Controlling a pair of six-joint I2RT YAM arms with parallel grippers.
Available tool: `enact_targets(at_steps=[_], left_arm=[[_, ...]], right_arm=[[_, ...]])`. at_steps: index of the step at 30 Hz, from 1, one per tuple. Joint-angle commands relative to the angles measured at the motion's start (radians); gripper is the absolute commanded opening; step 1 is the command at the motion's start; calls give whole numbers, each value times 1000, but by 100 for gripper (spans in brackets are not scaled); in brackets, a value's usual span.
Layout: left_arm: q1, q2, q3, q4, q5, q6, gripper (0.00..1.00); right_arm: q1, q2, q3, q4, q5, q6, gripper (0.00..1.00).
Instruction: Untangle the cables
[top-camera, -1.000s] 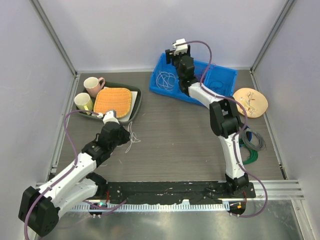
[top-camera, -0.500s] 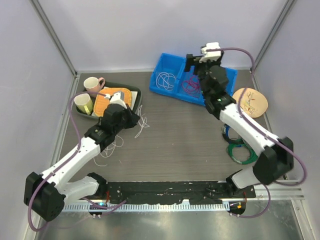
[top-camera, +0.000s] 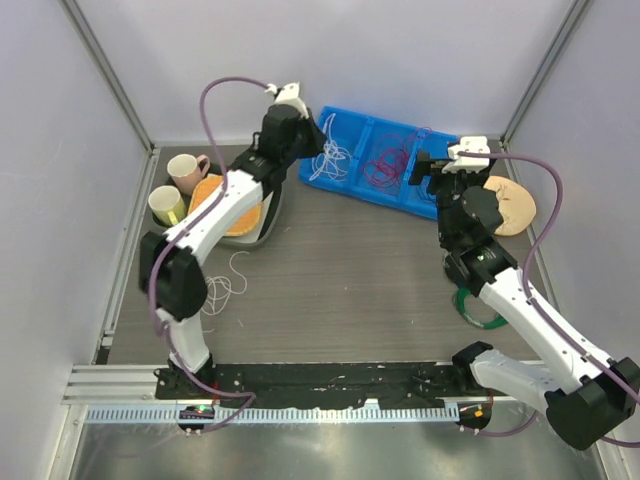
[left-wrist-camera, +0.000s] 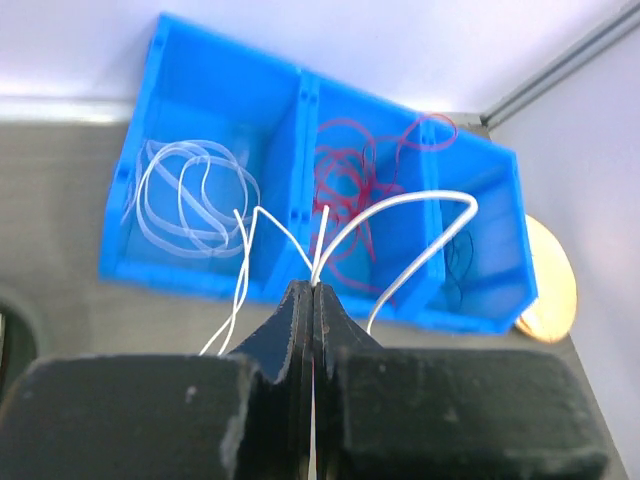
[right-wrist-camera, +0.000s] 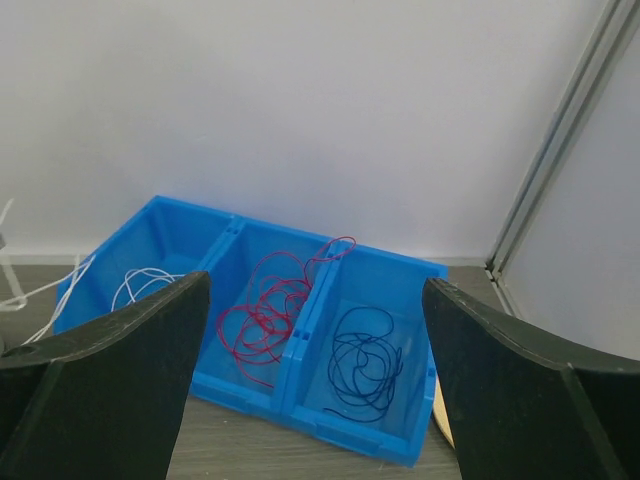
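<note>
L gripper (left-wrist-camera: 313, 290) clenched on white cable (left-wrist-camera: 400, 205) over far blue bin (left-wrist-camera: 225, 70); loop hangs above white cable, left compartment. R gripper (right-wrist-camera: 315, 290) wide open, empty. Risk: release here tangles it w/ white already in bin. Near-left table strands (top-camera: 228, 288) maybe attached, could snag.

The bin (right-wrist-camera: 250, 392) is bright blue. In it lie a white cable (top-camera: 333, 160), a red cable (top-camera: 385, 165) and a dark blue cable (right-wrist-camera: 362, 358). The left claw (left-wrist-camera: 312, 290) is black and the strand (left-wrist-camera: 400, 215) in it is white. The worktop (top-camera: 350, 270) is grey-brown with a wood grain. The mat (top-camera: 245, 218) is orange with a woven grid. One mug (top-camera: 186, 172) is pink and the other mug (top-camera: 166, 205) is pale yellow. The coil (top-camera: 470, 308) is green, and the hose (top-camera: 215, 90) is purple.
</note>
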Motion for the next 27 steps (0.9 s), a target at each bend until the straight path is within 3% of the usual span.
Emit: enact_targets(at_steps=[1,4,7,8,9,10,11,14,20,23,27], left_arm=[[-4,199,311,-44,-70,84,0],[-2,447,646,-180,-188,119,0],[-1,674,974,-309,-182,160,6],[-2,739,1028,-328,-190,168,35],[-1,747,1056,-332,-205,170,51],[1,742,1036,-320,-222,165,60],[1,726,1000,-300,-227,163,76],[2,624,836,-233,-232,163,99],[-4,444,756,-384,-176,137,100],[-18,283,613,-510,-179,93,100],[-48,-50,49,-463,-300,-28,100]], right_arm=[[0,-71,-34,91,45,-50,92],[2,-88,-54,117,68,-59,92],[2,-99,-54,111,74,-62,92],[2,-101,-55,113,77,-63,92],[2,-105,-55,113,79,-61,92],[2,-108,-57,107,79,-59,92],[2,-111,-56,101,74,-47,92],[2,-124,-51,74,40,-30,92],[2,-160,-48,32,17,-1,92],[2,-188,-46,-1,-15,25,93],[2,-219,-54,-33,-98,57,95]])
